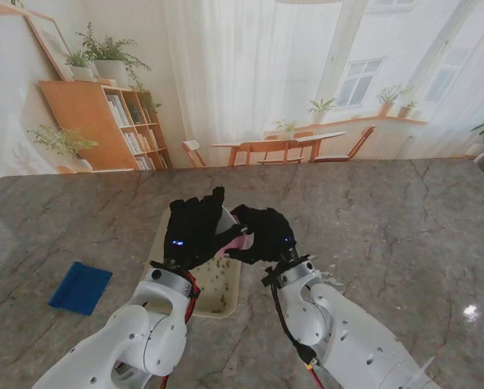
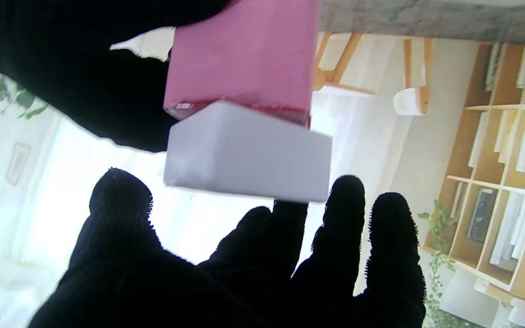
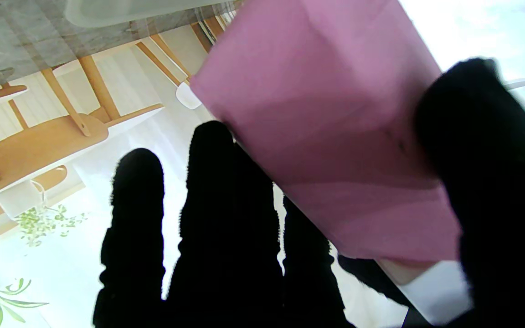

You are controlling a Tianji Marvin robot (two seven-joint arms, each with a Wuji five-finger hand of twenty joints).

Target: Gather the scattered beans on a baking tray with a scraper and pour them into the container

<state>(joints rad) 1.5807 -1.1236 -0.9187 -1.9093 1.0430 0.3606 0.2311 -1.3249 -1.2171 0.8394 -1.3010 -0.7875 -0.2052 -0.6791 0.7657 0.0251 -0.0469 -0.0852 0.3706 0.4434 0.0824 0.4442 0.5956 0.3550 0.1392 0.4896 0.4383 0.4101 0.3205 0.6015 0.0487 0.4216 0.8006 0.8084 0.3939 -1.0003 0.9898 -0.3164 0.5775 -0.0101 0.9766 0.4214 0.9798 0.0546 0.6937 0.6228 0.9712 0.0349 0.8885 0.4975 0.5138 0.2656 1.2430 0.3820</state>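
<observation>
With our right hand (image 1: 262,233) pinching the pink-and-white scraper (image 1: 240,239) above the baking tray (image 1: 223,304) on the counter (image 1: 387,227) and our left hand (image 1: 194,231) spread beside it, we should steady it, then sweep the beans (image 1: 222,261) gently.

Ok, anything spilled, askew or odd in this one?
Nothing spilled that I can see: the beans lie inside the baking tray. Only oddity: the pink and white scraper is lifted between both hands, right hand gripping, left hand open beside it.
</observation>
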